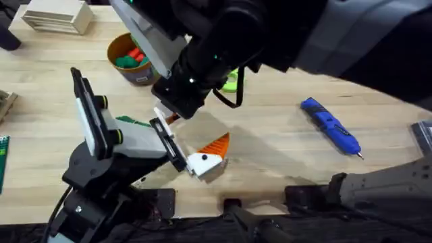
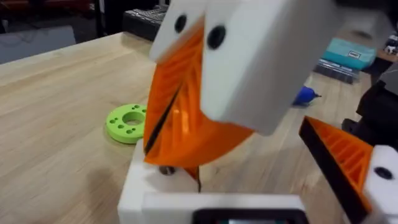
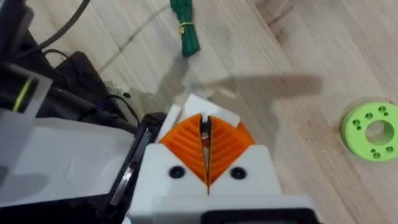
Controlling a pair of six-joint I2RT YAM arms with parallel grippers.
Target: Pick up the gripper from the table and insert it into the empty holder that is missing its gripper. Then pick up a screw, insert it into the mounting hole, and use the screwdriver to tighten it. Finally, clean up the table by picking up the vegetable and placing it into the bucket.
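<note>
The right gripper presses its orange pads together on a thin dark sliver, directly over the holder on the left arm's end, which already has the loose finger fitted in it; what the sliver is cannot be told, though it may be a screw. The left gripper stands open, both orange pads in place, well apart. The screwdriver lies on the worktop well beyond the holder on its right-arm side. The vegetable lies on the wood near the holder, and the bucket, already holding red and green toys, stands farther off toward the worktop's far edge. The risk here is misalignment: a tilted descent could jam the piece against the mount's rim, or release could drop it onto the worktop.
</note>
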